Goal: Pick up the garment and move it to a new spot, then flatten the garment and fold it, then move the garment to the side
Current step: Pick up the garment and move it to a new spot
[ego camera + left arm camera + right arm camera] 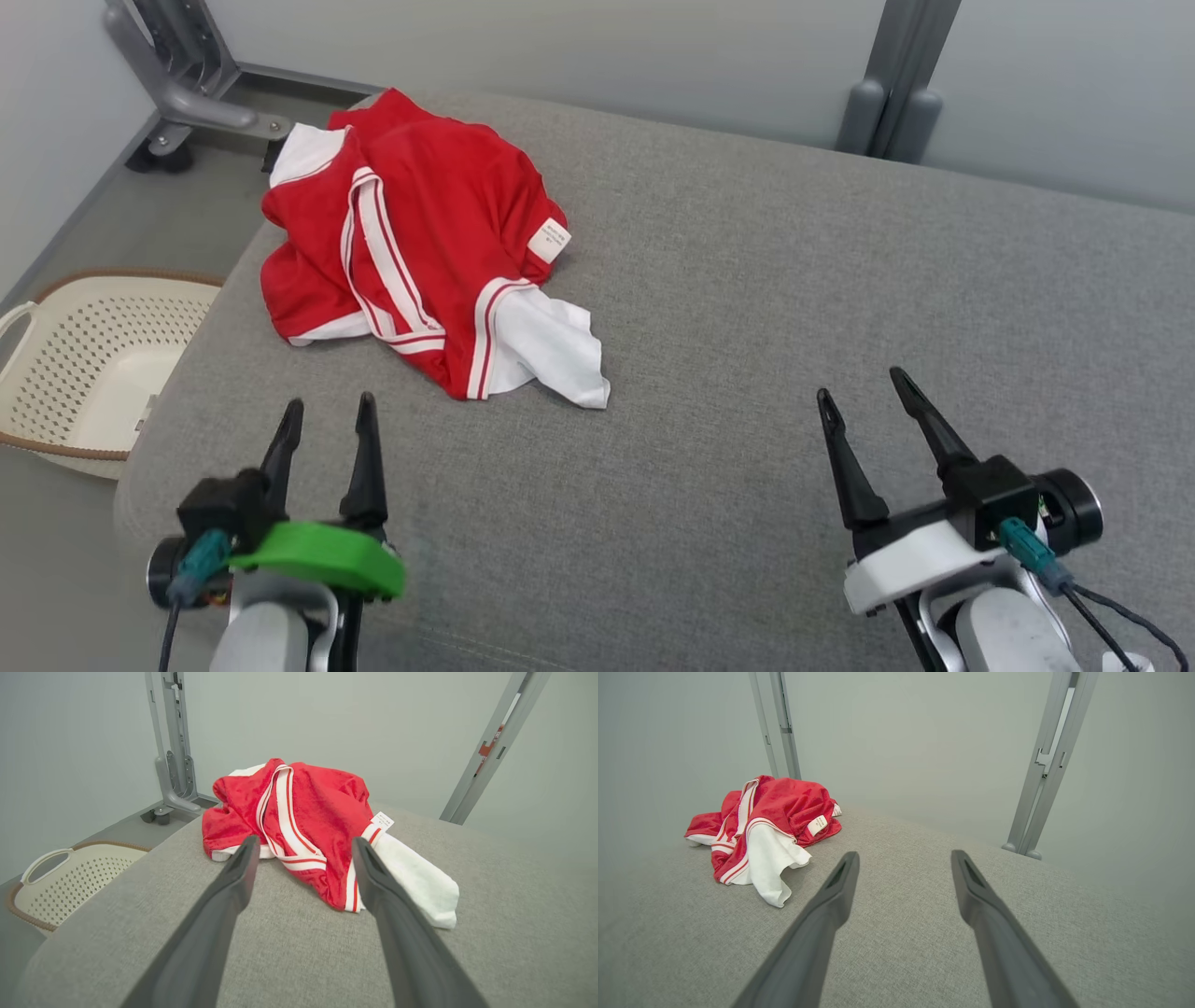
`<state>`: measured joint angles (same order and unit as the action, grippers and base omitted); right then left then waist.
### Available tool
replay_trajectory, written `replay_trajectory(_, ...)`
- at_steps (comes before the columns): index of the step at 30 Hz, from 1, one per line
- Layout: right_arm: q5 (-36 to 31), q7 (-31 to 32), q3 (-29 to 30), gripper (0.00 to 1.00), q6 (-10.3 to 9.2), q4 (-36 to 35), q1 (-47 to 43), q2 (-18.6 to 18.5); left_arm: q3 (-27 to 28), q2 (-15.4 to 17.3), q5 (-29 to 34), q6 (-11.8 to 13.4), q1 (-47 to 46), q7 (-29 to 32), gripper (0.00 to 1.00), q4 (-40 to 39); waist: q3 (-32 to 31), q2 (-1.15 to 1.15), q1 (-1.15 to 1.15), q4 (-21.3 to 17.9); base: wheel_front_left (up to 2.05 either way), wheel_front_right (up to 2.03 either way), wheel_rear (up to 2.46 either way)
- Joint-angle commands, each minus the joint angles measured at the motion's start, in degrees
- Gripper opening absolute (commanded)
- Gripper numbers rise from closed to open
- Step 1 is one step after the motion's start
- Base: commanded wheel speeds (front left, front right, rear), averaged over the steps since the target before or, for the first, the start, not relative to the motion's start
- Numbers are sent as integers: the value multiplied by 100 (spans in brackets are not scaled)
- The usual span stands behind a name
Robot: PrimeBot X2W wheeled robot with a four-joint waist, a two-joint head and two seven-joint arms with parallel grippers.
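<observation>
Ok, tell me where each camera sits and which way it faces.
Head: high up, looking down at the garment on the cushion; left gripper and right gripper show, open.
Left wrist: low, facing the garment close ahead, between its own fingers.
Right wrist: low, facing the wall; garment at that view's left; own fingers show.
Both wrist views share garment and cushion.

Cloth on cloth, plastic & metal round it.
Garment (pixel 429 215): soft red fabric w/ slight sheen, matt white trim. Cushion (pixel 747 327): grey coarse-weave cloth, matt. Basket (pixel 84 355): cream perforated plastic, brown braided-looking rim. Post (pixel 898 56): grey metal, satin finish. Left gripper (pixel 330 401) & right gripper (pixel 861 383): jaws dark matt plastic.
</observation>
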<state>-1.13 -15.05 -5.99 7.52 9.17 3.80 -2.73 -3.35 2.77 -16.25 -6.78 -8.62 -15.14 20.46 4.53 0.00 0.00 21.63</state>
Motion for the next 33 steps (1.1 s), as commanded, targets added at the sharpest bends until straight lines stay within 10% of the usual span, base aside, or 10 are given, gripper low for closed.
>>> replay_trajectory(1,-88,-20,-17,100,-6,-35,212,-28,-115,26,-26,-39,-404,-2,100,257,1056,0,0,-778,0,0,0)
replay_trajectory(18,115,-19,-264,100,-7,-57,1197,-19,-820,971,-1467,13,-3515,1285,100,3486,2289,0,0,-1814,0,0,0)
replay_trajectory(20,160,-20,-229,100,-7,-49,1174,-20,-826,1049,-1475,0,-3550,1292,16,3746,2216,0,0,-1853,0,0,0)
replay_trajectory(21,171,-20,-220,100,-7,-33,1152,-17,-833,1045,-1509,-13,-3541,1298,0,3849,2163,0,0,-1870,0,0,0)
replay_trajectory(33,441,-20,-13,100,-7,127,358,-19,-1198,1317,-1641,-80,-2759,908,0,2899,1113,0,0,-1654,0,0,0)
